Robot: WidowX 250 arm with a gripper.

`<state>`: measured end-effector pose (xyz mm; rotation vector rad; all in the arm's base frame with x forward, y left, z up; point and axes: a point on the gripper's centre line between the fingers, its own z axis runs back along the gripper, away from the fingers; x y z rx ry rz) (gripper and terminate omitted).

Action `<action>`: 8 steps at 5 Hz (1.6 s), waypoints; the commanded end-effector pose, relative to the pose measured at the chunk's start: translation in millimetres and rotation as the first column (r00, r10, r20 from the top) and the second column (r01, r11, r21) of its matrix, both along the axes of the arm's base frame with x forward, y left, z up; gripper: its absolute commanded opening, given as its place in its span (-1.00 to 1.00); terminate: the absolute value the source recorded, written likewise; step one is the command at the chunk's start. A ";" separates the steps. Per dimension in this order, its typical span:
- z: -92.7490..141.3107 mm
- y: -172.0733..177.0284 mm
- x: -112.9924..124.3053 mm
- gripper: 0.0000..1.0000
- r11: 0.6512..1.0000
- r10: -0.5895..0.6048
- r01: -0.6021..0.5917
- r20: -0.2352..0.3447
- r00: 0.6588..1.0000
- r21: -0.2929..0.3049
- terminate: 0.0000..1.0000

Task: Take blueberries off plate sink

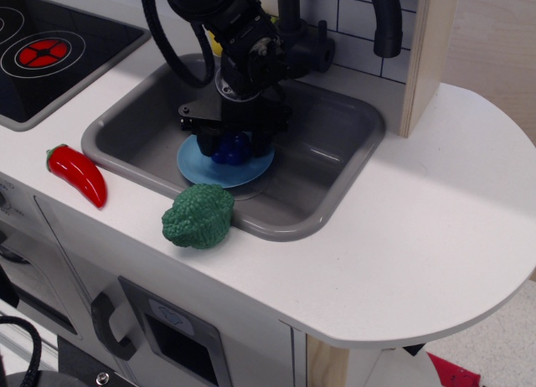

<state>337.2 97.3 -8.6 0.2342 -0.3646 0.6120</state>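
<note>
The dark blue blueberries (231, 151) sit on the light blue plate (199, 168) on the floor of the grey sink (335, 144). My black gripper (232, 143) is down in the sink, right over the berries. Its fingers stand on the left and right sides of the cluster, close to it. The jaws still look open. I cannot see whether the pads touch the berries. The gripper body hides the top of the cluster and the back of the plate.
A green broccoli (198, 217) lies on the sink's front rim. A red pepper (78, 173) lies on the white counter at the left. A black stovetop (50, 48) is at the far left. The black faucet (381, 18) and a wooden post (427, 52) stand behind the sink.
</note>
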 end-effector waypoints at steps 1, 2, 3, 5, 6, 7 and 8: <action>49.1 1.9 13.1 -1.00 0.994 0.095 -0.103 0.153 0.984 0.042 -1.00; 65.2 -5.9 14.6 -1.00 0.994 0.096 -0.105 0.190 0.977 0.038 -1.00; 72.2 -20.8 5.8 -1.00 0.998 0.059 -0.059 0.137 0.989 -0.004 -1.00; 52.0 -61.6 -28.1 -1.00 0.999 -0.036 0.036 0.047 0.998 -0.010 -1.00; 37.0 -75.2 -42.2 -1.00 0.998 -0.059 0.059 -0.001 0.998 -0.038 -1.00; 30.2 -80.7 -46.9 -1.00 0.997 -0.051 0.049 -0.031 0.998 -0.056 -1.00; 29.5 -78.1 -45.7 -1.00 0.995 -0.007 0.000 -0.069 0.998 -0.097 -1.00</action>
